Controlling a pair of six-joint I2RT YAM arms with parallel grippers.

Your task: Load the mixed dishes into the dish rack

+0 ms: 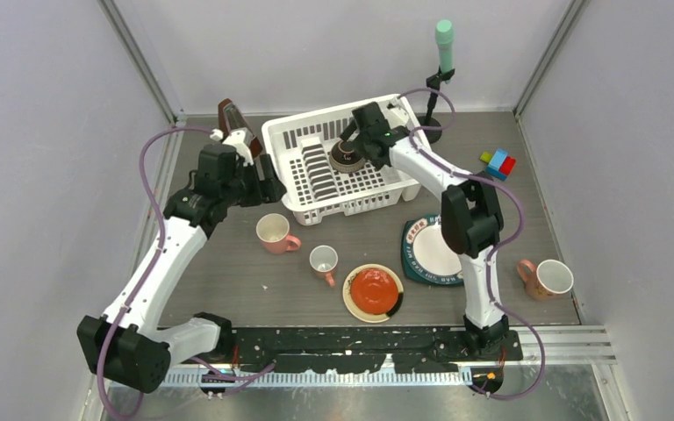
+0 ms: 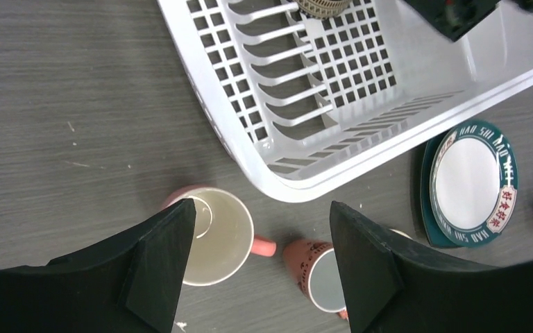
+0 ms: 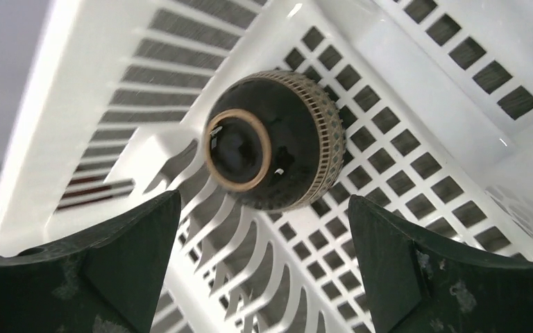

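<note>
Right pincer [image 3: 264, 208] wide open, empty, above the small brown bowl [image 3: 277, 149], which lies flat, foot-up and in clear view on the dish rack [image 3: 458, 83] floor, beside the plate slots [image 3: 208, 243]. I judge it rests steady on its rim and will stay put. Left pincer [image 2: 262, 222] open, empty.

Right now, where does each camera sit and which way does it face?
Top: above and behind the left arm and right arm, looking down on the table; both show whole.
Left wrist: above the table by the rack, looks down past the open left gripper at a mug.
Right wrist: over the rack, looks down past the open right gripper at the bowl.
Shared: all three show the rack.
</note>
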